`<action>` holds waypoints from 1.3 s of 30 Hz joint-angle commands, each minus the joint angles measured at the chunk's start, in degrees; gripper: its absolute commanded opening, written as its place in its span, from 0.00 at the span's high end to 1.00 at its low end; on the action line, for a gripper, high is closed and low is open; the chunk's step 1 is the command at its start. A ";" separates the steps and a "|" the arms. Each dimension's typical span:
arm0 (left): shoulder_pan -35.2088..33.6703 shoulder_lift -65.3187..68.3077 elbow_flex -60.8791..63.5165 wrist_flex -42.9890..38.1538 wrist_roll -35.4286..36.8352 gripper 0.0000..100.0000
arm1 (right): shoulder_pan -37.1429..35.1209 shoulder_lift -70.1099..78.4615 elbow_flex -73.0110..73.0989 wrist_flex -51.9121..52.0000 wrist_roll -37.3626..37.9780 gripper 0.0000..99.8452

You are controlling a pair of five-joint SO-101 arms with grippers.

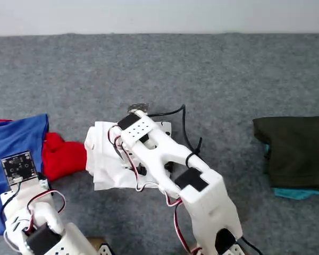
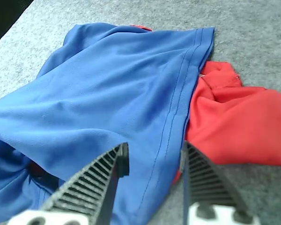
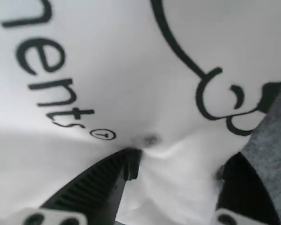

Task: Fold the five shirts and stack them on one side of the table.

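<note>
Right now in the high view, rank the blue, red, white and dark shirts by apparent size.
Largest: dark shirt and blue shirt, too alike to rank, both cut by the edge.
Then white shirt, partly under the right arm.
Smallest: red shirt.

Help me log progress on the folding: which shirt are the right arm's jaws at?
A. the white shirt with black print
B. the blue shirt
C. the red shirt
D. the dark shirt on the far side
A: the right wrist view shows the jaws standing apart on either side of a bunched fold of the white shirt with black print.
</note>
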 commanded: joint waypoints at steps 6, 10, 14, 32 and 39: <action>-0.53 -0.62 -0.40 -0.53 -0.62 0.81 | 3.56 3.38 -6.86 5.32 -0.44 0.98; -0.53 -0.62 -0.40 -0.53 -0.62 0.81 | 7.52 3.30 -7.65 9.27 3.96 0.99; -0.53 -0.62 -0.40 -0.53 -0.62 0.81 | 14.64 0.84 -7.38 13.14 12.57 0.99; -0.35 -0.62 -0.40 -0.53 -0.70 0.81 | 41.80 -7.78 -7.56 -4.88 81.76 0.99; -0.35 -0.62 -0.40 -0.53 -0.70 0.81 | 36.70 -12.09 -9.05 4.70 78.07 0.77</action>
